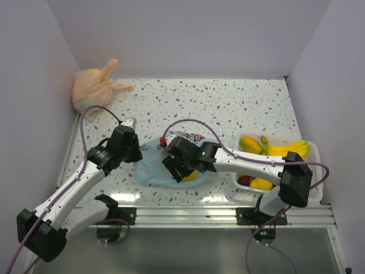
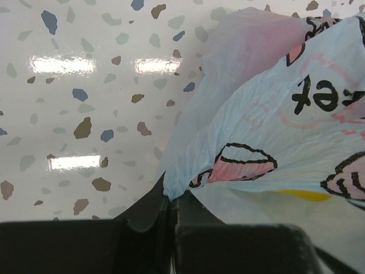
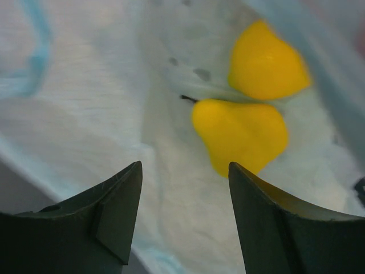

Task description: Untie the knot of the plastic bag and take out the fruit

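Plastic bag [image 1: 149, 168] lies mid table [image 1: 228, 108], apparently already open; knot not visible. Left fingers [image 2: 162, 214] clamped on the bag's left edge. Right fingers [image 3: 117, 194] apart above a yellow fruit [image 3: 242, 134] inside. Step, I judge: fruit removal. Next I lower, straddle it, close.

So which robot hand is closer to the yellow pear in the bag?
The right. The right gripper hangs open over the blue bag, the yellow pear just past its fingertips. The left gripper pinches the bag's edge, off to the side, farther away.
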Available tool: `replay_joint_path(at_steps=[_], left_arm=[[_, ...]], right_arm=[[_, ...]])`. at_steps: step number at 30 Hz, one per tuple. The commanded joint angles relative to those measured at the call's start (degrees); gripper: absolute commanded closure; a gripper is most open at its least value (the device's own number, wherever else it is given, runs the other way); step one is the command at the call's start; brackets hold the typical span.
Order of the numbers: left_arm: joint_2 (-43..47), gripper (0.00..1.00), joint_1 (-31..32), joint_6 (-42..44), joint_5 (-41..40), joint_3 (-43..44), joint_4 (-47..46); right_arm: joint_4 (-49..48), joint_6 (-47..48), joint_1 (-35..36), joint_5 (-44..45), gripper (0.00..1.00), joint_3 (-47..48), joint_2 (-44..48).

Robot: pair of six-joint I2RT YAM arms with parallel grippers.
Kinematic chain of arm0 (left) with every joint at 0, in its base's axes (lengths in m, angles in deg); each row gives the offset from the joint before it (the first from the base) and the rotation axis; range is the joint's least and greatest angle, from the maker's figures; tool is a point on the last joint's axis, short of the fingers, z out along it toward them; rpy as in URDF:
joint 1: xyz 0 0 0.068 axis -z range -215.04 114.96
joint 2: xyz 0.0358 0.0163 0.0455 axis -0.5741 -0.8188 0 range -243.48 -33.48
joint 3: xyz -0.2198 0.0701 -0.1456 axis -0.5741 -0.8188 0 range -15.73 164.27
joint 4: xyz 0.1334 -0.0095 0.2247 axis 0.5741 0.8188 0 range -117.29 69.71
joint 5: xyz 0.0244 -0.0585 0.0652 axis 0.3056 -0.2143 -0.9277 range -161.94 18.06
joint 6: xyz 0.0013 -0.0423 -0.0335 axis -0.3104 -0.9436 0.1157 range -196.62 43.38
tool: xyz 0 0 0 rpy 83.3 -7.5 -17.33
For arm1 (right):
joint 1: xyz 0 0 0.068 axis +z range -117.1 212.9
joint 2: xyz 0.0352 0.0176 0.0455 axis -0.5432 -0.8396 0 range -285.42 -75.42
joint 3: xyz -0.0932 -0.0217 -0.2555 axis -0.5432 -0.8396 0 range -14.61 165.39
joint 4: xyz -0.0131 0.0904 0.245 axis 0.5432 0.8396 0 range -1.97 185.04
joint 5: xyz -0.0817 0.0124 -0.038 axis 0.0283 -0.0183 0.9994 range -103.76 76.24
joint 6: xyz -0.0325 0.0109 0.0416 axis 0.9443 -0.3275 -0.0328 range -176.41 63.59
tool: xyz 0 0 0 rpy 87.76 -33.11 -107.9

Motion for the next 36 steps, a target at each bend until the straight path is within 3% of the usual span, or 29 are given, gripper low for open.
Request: replay_joint_path(at_steps=[1,9,12,17,26,28,29,32,33,36], left_arm=[[0.6,1.00,-0.1,1.0,1.1,1.6,-0.9],[1.2,1.00,-0.1,1.2,3.4,-0.4,-2.6],[1.4,1.00,-0.1,1.0,3.7,-0.7,-2.8],[1.4,1.00,-0.1,0.6,4.7,-2.2,-4.1],[1.0,1.00,-0.1,-0.5,5.7,-3.6,-5.9],[0.8,1.00,-0.1,-0.6,5.8,-3.7,-5.9],[0.8,1.00,-0.1,-0.6,5.8,-3.8,-6.1],[1.2,1.00,-0.1,-0.7,5.5,-3.8,-5.7],[1.4,1.00,-0.1,-0.7,5.1,-3.7,-5.6],[1.7,1.00,-0.1,-0.6,4.3,-3.6,-5.4]], right_arm=[[-6.8,-4.3,-4.3,5.7,0.35,-5.2,2.2],[-13.9,-9.8,-8.3,9.4,0.35,-12.9,2.0],[-16.1,-12.0,-8.4,10.3,0.29,-14.6,1.4],[-18.7,-12.0,-8.4,6.9,0.16,-15.8,-2.0],[-18.1,-8.8,-5.4,0.2,0.18,-13.4,-7.2],[-16.9,-8.1,-4.8,-0.3,0.21,-11.6,-7.8],[-16.5,-8.0,-4.2,-0.1,0.32,-11.1,-8.0],[-15.0,-7.4,-3.6,0.4,0.53,-8.9,-6.7],[-14.9,-7.2,-3.6,0.4,0.65,-8.6,-5.9],[-14.2,-6.3,-3.5,0.6,0.83,-6.7,-3.2]])
